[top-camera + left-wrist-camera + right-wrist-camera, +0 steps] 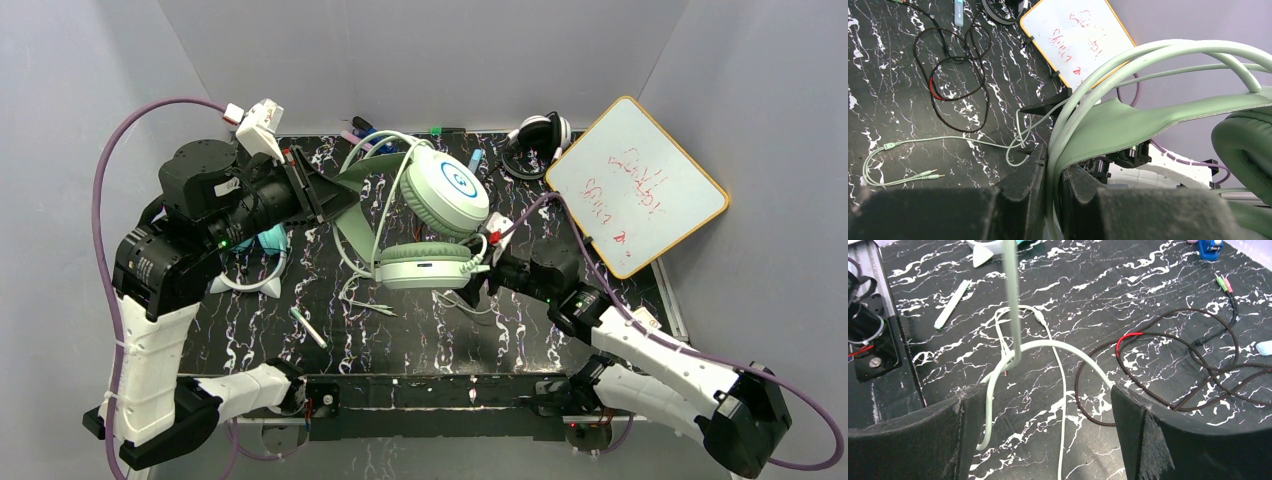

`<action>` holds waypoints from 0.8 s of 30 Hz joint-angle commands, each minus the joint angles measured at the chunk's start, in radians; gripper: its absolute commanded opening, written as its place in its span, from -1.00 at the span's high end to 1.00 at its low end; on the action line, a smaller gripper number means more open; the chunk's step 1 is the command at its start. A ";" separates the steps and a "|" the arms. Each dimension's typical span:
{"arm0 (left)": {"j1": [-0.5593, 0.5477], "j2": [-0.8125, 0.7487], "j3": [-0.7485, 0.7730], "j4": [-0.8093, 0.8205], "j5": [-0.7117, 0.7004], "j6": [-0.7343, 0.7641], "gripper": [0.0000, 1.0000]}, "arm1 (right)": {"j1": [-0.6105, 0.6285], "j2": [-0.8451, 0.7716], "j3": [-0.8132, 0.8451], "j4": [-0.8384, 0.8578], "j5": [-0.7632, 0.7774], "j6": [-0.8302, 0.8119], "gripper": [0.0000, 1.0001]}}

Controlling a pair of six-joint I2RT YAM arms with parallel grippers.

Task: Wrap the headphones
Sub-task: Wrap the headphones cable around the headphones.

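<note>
Top external, 3 headphones [440, 200] [270, 241] [540, 131], 1 whiteboard [637, 185]

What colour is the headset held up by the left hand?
Mint green headset, pale cup face with a blue ring; best in the top external view.

Enclosure: three plain matt walls, pale grey-lilac. The back wall [420, 60] stands beyond both grippers. The left wall [60, 80] lies outboard of the left gripper [1053, 185], and the right wall [770, 100] outboard of the right gripper [1043, 400]. The table [420, 340] has a black top with white marble veining that extends beneath and around both grippers. A dark rail [430, 392] borders its edge on the near side of the grippers. A whiteboard [636, 185], orange-framed and marked with red scribbles, sits tilted by the right wall, beyond and outboard of the right gripper. Lighting is even and diffuse, and shadows on the table top are soft.
</note>
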 commanded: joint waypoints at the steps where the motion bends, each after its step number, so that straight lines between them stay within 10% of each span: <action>1: -0.002 -0.018 0.010 0.051 0.020 -0.028 1.00 | 0.003 -0.062 0.010 -0.006 -0.012 0.001 -0.97; 15: -0.002 -0.034 0.008 0.035 0.014 -0.026 1.00 | 0.001 -0.188 -0.079 0.061 0.401 0.049 -0.97; 24: -0.002 -0.035 -0.012 0.024 -0.005 -0.023 1.00 | 0.001 -0.244 -0.064 0.001 0.170 0.061 -0.97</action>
